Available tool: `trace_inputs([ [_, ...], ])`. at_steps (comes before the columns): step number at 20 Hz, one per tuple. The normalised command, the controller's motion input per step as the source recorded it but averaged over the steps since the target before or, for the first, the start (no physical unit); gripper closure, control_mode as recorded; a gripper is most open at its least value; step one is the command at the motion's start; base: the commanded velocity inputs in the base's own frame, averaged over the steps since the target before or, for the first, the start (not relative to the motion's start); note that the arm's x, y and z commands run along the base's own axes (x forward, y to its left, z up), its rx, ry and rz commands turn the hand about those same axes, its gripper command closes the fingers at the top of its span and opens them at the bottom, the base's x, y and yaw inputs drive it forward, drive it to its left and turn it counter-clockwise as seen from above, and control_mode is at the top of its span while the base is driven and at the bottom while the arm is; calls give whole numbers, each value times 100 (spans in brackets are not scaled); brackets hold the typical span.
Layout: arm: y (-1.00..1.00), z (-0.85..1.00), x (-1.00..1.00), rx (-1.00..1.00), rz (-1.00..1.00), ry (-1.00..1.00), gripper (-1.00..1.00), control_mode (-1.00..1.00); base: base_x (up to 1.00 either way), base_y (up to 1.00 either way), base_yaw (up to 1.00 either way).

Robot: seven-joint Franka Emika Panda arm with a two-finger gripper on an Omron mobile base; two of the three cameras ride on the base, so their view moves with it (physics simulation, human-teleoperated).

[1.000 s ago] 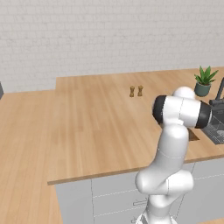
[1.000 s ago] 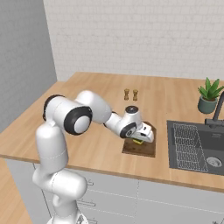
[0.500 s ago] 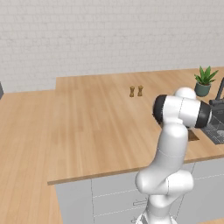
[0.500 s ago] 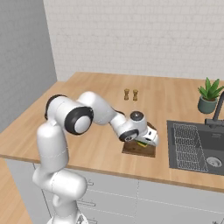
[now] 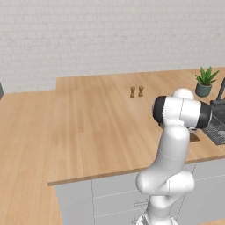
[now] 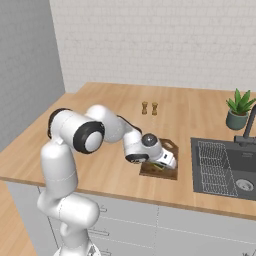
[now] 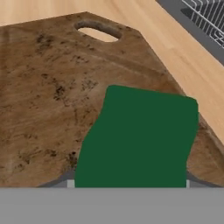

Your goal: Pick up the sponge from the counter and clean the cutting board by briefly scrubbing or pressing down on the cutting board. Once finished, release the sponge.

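- My arm is rising from the base at the bench (image 6: pixel 100 175) front edge; shoulder up, upper link going fwd, then elbow bending so the forearm is running out to my right and down over the bench.
- In the right base view the wrist is tilting steeply down, hand hanging low over the cutting board (image 6: pixel 168 172), w/ the white hand body lying across its middle.
- In the left base view my big dark-and-white joint is blocking the hand; just a sliver of board showing past it, by the sink (image 5: pixel 218 132).
- My tool (image 6: pixel 161 166) is pointing down at the board; sponge (image 7: pixel 140 138) is sitting between the finger tips, green face toward the hand cam, hiding the fingers themselves. A bit of green/yellow is peeking out under the hand in the right base view too.
- Tool looks closed on the sponge, wide gap, sponge edges bulging a little.
- Sponge is over the board's surface, toward the edge nearest the sink; can't tell if it's pressing on the wood or just above.
- Board is lying flat on the bench, handle slot (image 7: pixel 98 31) at the far end, just beside the sink.
- Two small shakers (image 6: pixel 149 108) standing well behind; potted plant (image 6: pixel 238 108) by the tap.
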Motion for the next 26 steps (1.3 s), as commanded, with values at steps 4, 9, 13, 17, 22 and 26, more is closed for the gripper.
trace_inputs([
  [4,43,0,-1,0,0,0,100,-100,0,0,0],
  [9,40,0,0,0,0,0,100,-100,0,0,0],
  [13,17,6,0,0,0,1,100,-100,0,0,0],
  [17,-19,0,0,1,0,0,100,-100,0,0,0],
  [22,-54,0,0,4,-2,0,100,-100,0,0,0],
  [26,-71,0,0,5,-2,0,100,-100,0,0,0],
])
